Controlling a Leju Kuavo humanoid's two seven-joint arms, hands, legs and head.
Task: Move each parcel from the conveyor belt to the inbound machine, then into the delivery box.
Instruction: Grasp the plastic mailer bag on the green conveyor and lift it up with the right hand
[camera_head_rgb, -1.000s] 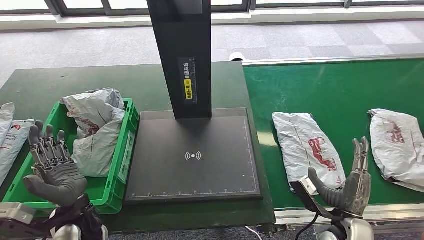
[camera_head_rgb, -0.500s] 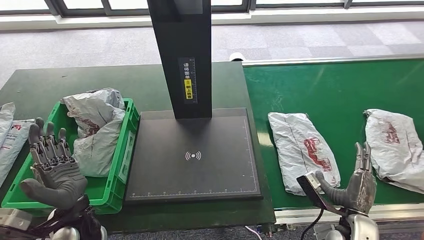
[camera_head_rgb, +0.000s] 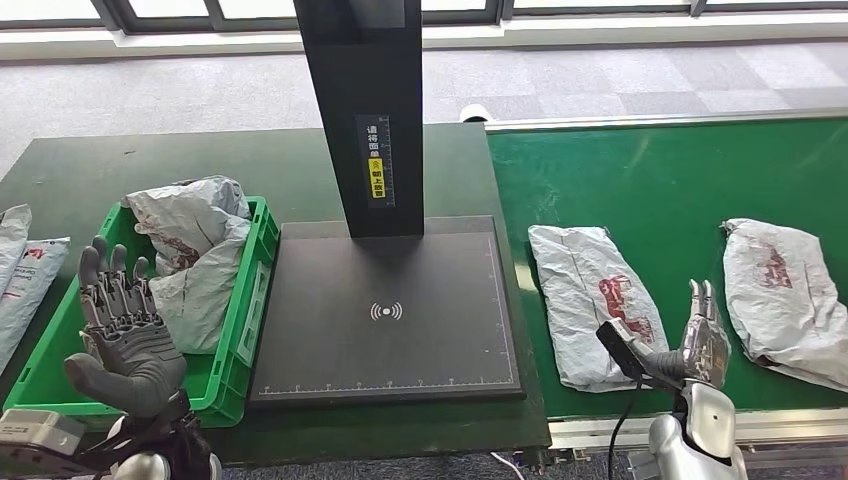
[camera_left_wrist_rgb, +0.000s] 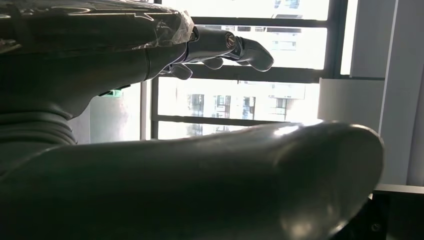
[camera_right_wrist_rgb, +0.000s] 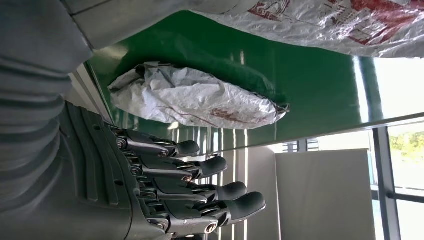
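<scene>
Spreading empty fingers (camera_head_rgb: 703, 300), right hand (camera_head_rgb: 700, 345) hovering at the green conveyor belt (camera_head_rgb: 680, 170) edge, crumpled grey plastic parcel (camera_head_rgb: 593, 300) lying at its nine o'clock. Best sliding under the near end before lifting toward the black scanner platform (camera_head_rgb: 390, 310). Left hand (camera_head_rgb: 125, 335) splaying empty over the green plastic crate (camera_head_rgb: 262, 240).

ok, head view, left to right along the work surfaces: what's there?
Loose parcels at the table's edge → green delivery box with parcels inside → black inbound machine → nearer belt parcel → farther belt parcel.
</scene>
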